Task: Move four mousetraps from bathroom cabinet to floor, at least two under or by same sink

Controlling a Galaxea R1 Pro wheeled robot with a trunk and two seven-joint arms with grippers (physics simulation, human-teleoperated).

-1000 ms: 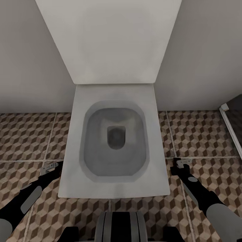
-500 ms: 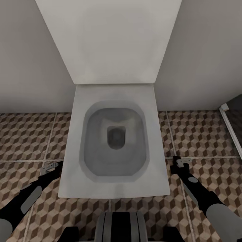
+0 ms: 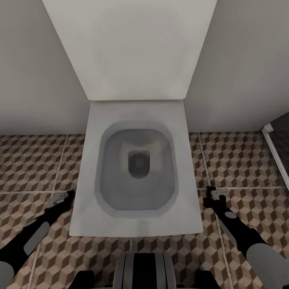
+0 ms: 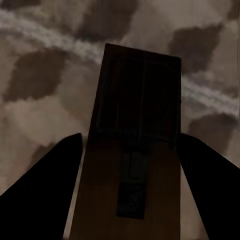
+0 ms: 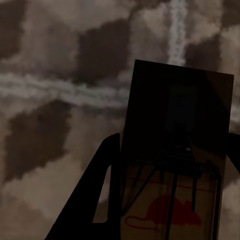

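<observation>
Mousetraps in hand count 2, none set down yet as far as you can see: your left gripper (image 3: 60, 197) hangs low beside the toilet (image 3: 136, 168) clamped on 1 brown trap (image 4: 132, 150) above the cube-pattern bathroom floor (image 3: 32, 168), and your right gripper (image 3: 216, 194), on the toilet's other side, is closed on 1 trap with a red mouse print (image 5: 175, 155). Judging from that, you're mid-task: 2 traps to place near a sink, 2 more unaccounted for, with 1 toilet, 0 sinks and 0 cabinets showing.

Black arms with grey panels — pale metal tool tips, grey-and-black striped trunk.
</observation>
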